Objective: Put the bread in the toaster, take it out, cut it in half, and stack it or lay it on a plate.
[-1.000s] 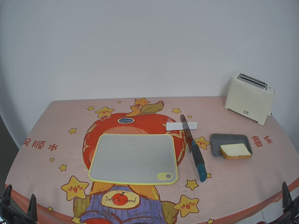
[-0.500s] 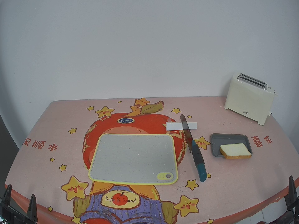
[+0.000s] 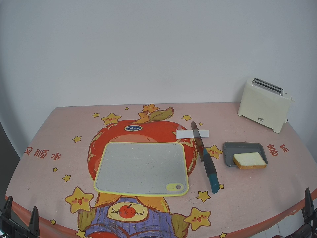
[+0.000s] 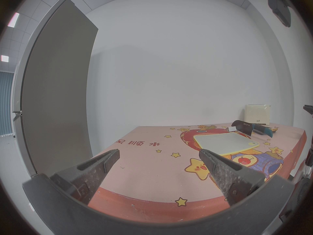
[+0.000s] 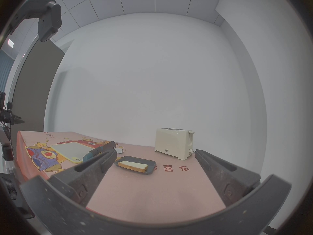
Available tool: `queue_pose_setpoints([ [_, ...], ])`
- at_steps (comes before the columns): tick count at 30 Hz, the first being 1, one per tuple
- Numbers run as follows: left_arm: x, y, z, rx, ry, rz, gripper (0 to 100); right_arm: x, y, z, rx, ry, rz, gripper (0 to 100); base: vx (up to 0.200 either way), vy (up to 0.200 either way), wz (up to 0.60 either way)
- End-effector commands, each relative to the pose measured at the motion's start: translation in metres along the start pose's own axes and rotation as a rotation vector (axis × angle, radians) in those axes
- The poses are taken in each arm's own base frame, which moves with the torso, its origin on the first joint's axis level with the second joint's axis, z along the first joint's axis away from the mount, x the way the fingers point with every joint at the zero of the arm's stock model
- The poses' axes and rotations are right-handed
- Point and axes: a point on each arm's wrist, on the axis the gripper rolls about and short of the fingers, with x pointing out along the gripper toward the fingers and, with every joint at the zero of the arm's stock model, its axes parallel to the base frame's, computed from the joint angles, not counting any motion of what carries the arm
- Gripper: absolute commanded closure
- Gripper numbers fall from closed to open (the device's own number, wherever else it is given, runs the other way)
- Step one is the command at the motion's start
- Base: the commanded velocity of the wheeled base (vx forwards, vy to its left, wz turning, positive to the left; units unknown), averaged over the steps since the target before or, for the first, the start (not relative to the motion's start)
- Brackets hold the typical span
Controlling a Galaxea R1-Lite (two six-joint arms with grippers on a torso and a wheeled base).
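A slice of bread point(image 3: 249, 160) lies on a small grey plate point(image 3: 231, 147) at the right of the table. The cream toaster point(image 3: 264, 104) stands behind it at the far right corner, its slots empty. A knife point(image 3: 206, 159) with a teal handle lies between the plate and the grey, yellow-rimmed cutting board point(image 3: 142, 167). My left gripper point(image 4: 159, 153) hangs open just off the table's front left edge. My right gripper point(image 5: 156, 153) is open off the front right corner, facing the bread point(image 5: 132, 165) and toaster point(image 5: 172, 143). Both hold nothing.
The knife blade rests across a small white block point(image 3: 192, 134). The pink printed table point(image 3: 257, 189) has free room in front of the plate and left of the board. A white wall runs close behind the table.
In the head view my right gripper's fingertip has shifted slightly to the right at the bottom corner. Nothing on the table has moved.
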Motion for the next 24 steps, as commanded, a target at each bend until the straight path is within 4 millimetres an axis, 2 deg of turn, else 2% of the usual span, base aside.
queue_pose_setpoints([
  [1,0.001,0.0,-0.005,-0.001,0.009,0.0,0,-0.001,0.0,0.0,-0.001,-0.01,0.006,0,0.0,0.0,0.0],
  [8,0.001,0.0,-0.005,-0.001,0.009,0.0,0,0.002,-0.002,0.025,0.001,-0.019,0.009,0,0.0,0.0,0.0],
  [24,0.001,0.0,-0.005,-0.001,0.009,0.0,0,0.023,-0.003,0.026,0.003,0.138,0.021,0,0.0,0.0,0.0],
])
